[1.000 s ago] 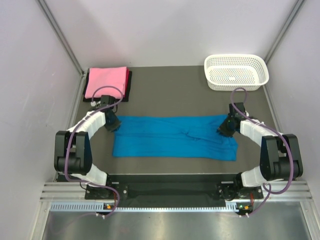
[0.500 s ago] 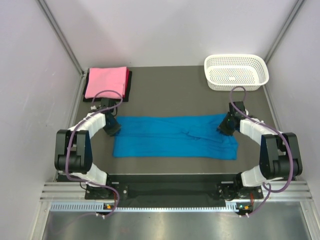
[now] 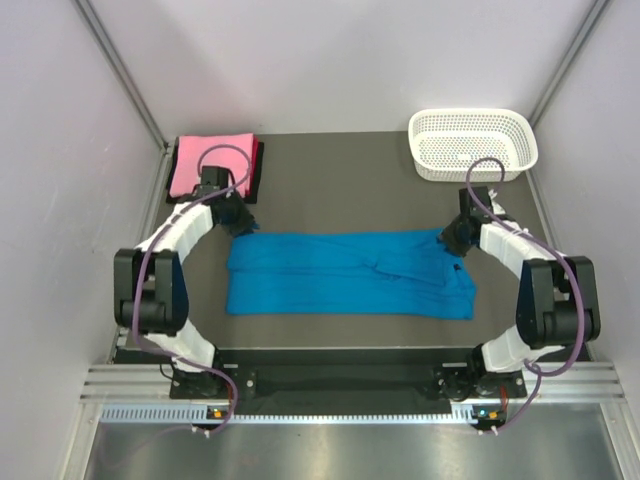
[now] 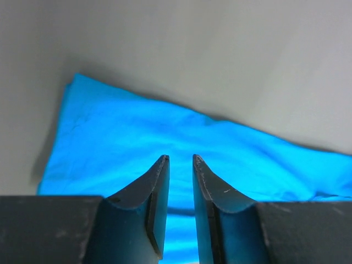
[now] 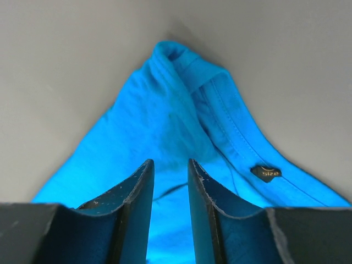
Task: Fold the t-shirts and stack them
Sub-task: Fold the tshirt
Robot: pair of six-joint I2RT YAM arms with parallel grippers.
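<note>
A blue t-shirt (image 3: 350, 272) lies folded into a long strip across the middle of the table. My left gripper (image 3: 238, 219) hovers just beyond its far left corner, with the jaws a little apart and nothing between them. In the left wrist view the gripper (image 4: 180, 158) is above the blue cloth (image 4: 137, 132). My right gripper (image 3: 452, 238) hovers at the far right corner, also slightly open and empty. In the right wrist view the gripper (image 5: 170, 161) is above the collar end and its size tag (image 5: 266, 172). A folded pink t-shirt (image 3: 212, 163) lies on a dark one at the far left.
A white perforated basket (image 3: 472, 143) stands at the far right corner. Grey walls with metal posts close in the table on both sides and at the back. The arm bases sit on the rail at the near edge.
Both grippers have moved away from me, off the shirt's far corners, the left one farther. The blue shirt has stayed flat in place.
</note>
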